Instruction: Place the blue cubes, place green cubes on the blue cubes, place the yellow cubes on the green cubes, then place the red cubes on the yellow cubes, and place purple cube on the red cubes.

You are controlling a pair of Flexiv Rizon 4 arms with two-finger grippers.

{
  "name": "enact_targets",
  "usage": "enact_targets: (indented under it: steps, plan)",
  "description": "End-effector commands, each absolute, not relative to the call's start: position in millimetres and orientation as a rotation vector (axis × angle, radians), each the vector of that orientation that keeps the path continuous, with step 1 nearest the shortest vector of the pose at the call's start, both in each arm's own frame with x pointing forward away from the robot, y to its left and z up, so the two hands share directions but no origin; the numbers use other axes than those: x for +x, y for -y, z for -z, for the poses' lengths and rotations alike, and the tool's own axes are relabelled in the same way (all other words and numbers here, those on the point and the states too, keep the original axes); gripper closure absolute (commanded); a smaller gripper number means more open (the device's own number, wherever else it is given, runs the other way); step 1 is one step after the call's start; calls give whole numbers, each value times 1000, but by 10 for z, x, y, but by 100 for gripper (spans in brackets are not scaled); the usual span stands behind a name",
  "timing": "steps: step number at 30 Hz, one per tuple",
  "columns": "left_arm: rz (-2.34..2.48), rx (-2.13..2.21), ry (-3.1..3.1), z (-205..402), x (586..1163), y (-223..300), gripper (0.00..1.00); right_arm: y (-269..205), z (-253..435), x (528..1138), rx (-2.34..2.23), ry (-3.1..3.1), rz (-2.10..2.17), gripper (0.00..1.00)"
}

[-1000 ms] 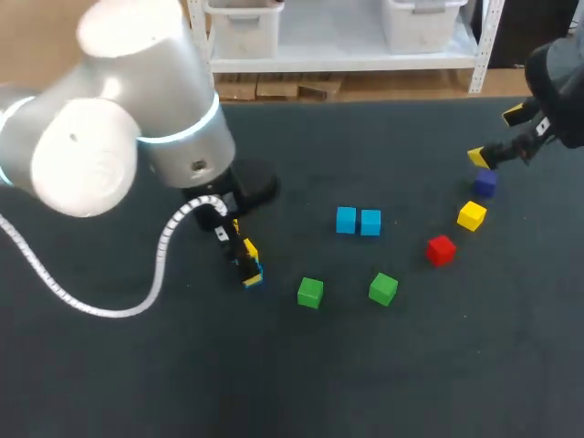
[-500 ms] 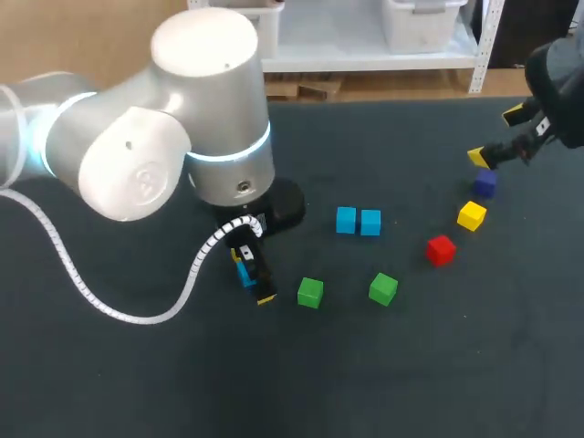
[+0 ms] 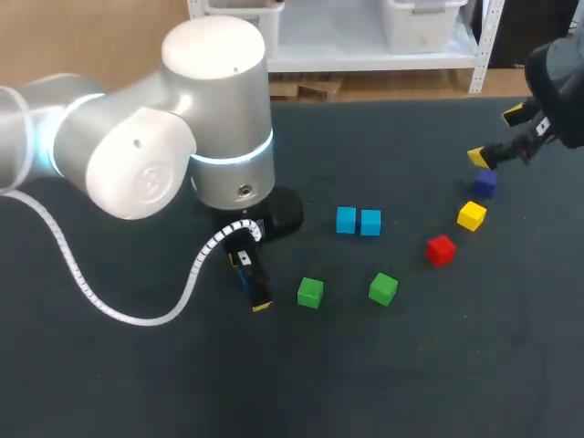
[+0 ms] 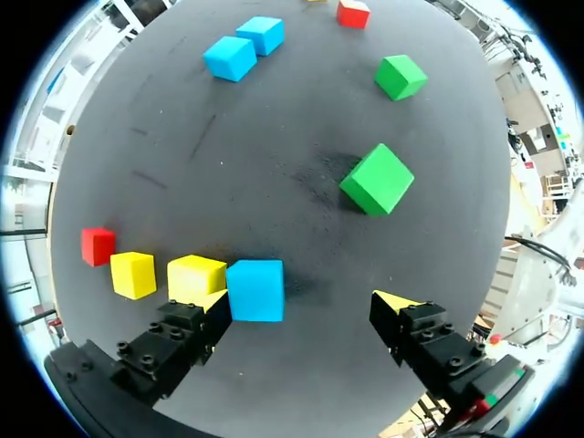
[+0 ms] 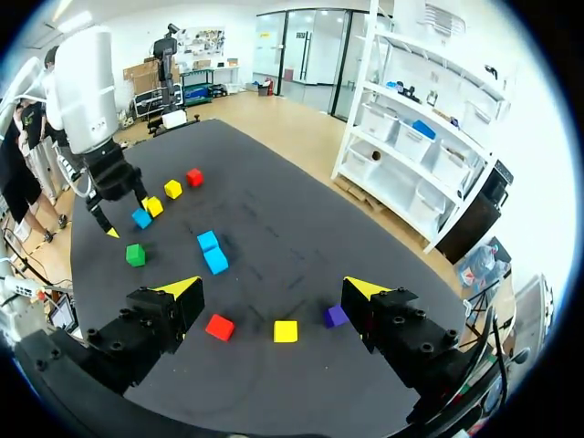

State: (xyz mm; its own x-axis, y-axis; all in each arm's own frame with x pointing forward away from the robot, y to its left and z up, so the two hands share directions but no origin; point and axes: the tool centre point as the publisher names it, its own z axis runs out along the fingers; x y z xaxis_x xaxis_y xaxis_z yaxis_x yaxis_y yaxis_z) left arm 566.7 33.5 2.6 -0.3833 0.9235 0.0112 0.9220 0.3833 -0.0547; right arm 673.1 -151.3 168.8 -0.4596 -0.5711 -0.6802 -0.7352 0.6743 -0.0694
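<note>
The left gripper [image 4: 303, 303] is positioned low over the table [image 4: 274, 155], and its fingers are set wide apart. A single blue cube [image 4: 255, 290] is seen resting on the table between the fingers, close against one of them and well apart from the other, so it is not clamped. Just beside this cube, on the outer side of that finger, two yellow cubes [image 4: 196, 276] and a red cube [image 4: 98, 245] are laid in a row; whether the first yellow cube touches the single blue cube cannot be told. Ahead of the left gripper, the near green cube [image 4: 377, 179] and the far green cube [image 4: 400, 77] are located apart from each other. Beyond them, the pair of blue cubes [image 4: 230, 58] is placed side by side, with a small gap between them. The right gripper [image 3: 494, 137] is located near the right edge of the table, and its fingers are likewise held apart. The purple cube [image 3: 484, 183] is found near this gripper, on the table surface. A third yellow cube [image 3: 472, 215] and a second red cube [image 3: 441, 249] are set out after the purple cube in a slanted line running toward the middle of the table, each apart from the next.
</note>
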Motion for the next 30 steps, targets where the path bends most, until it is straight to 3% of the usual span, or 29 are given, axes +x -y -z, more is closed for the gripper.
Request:
enact_targets:
  steps: [1,5,6,7,8,12,13,22,30]
  plan:
    - [-67,-1718,2571,15,5724,-314,0,1512,-1683,6717,-997,-2192,-300,0]
    - [-72,-1715,2578,17,5745,-313,9,1512,-1683,6717,-997,-2192,-300,0]
    - [-72,-1715,2581,13,5750,-314,16,1512,-1683,6717,-997,-2192,-300,0]
    - [-72,-1716,2582,10,5753,-314,30,1512,-1683,6717,-997,-2192,-300,0]
    - [-71,-1718,2584,7,5755,-315,52,1512,-1683,6717,-997,-2192,-300,0]
    - [-70,-1726,2587,-3,5763,-315,77,1512,-1683,6717,-997,-2192,-300,0]
    - [-67,-1727,2589,-5,5764,-315,98,1512,-1683,6717,-997,-2192,-300,0]
    - [-58,-1831,2571,-112,5813,-358,100,1512,-1683,6717,-997,-2192,-300,0]
    - [56,-2045,2565,-382,6210,-439,100,1512,-1683,6717,-997,-2192,-300,0]
